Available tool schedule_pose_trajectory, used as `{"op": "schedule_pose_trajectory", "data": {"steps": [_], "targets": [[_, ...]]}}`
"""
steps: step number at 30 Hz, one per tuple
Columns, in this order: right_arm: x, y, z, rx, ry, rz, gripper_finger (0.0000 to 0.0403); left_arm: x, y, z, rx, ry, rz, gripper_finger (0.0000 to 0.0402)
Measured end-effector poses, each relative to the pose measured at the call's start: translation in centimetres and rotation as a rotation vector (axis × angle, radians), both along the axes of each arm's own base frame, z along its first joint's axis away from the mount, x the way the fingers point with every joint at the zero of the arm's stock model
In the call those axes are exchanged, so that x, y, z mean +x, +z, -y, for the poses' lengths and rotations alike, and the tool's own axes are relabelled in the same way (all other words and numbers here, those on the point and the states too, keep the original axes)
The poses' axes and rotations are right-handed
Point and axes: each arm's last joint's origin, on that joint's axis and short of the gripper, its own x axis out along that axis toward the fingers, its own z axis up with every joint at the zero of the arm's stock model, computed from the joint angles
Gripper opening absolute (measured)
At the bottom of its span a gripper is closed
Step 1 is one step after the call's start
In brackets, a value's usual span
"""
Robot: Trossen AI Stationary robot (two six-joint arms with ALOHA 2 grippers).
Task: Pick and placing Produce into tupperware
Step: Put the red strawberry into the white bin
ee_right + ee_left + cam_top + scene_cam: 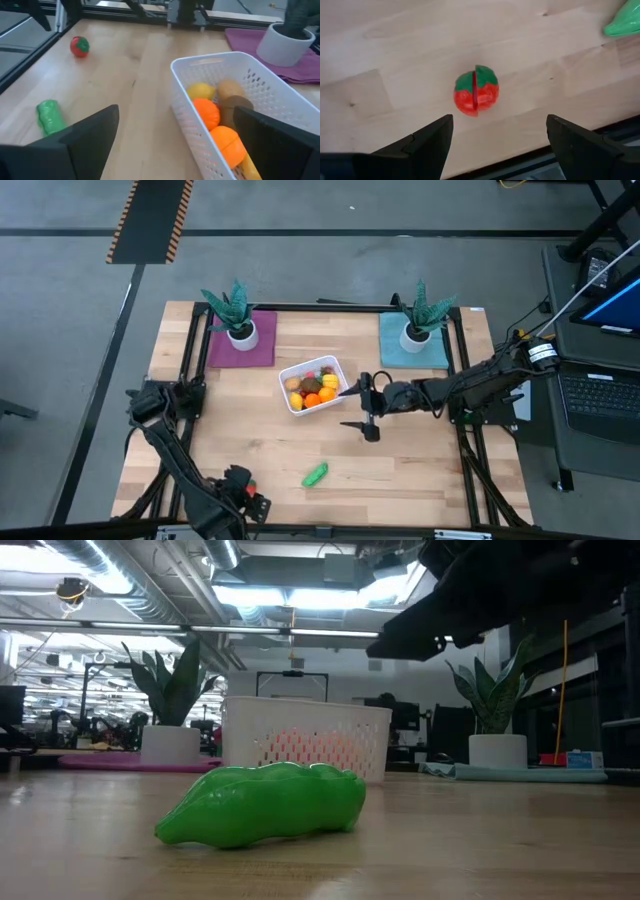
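The toy tomato (476,90), lying on the counter (420,470) below the left pincer (497,142), whose fingers stand wide and empty, looks light, hard and slick, likely best pinched across its round middle.

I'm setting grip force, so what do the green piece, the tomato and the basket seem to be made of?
Green piece: likely hard plastic, glossy, with bright highlights on its moulded bumps. Tomato: apparently painted plastic, semi-matte, with a seam splitting it in two halves. Basket: thin white plastic with perforated walls, probably slightly flexible.
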Motion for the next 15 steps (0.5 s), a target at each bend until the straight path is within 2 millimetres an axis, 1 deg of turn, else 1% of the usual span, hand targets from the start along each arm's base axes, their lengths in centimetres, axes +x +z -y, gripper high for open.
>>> {"op": "schedule_pose_trajectory", "data": {"steps": [4, 9, 15], "targets": [[-0.1, 0.0, -0.4, 0.000, 0.015, 0.000, 0.0391, 0.2, 0.0, -0.1, -0.003, 0.007, 0.003, 0.0309], [-0.1, 0.0, -0.5, 0.000, 0.017, 0.001, 0.0391, 0.5, 0.0, -0.3, -0.003, 0.015, 0.004, 0.0308], [-0.1, 0.0, -0.5, -0.004, 0.018, 0.001, 0.0391, 1.4, 0.0, -1.0, -0.003, 0.045, 0.004, 0.0308]]}}
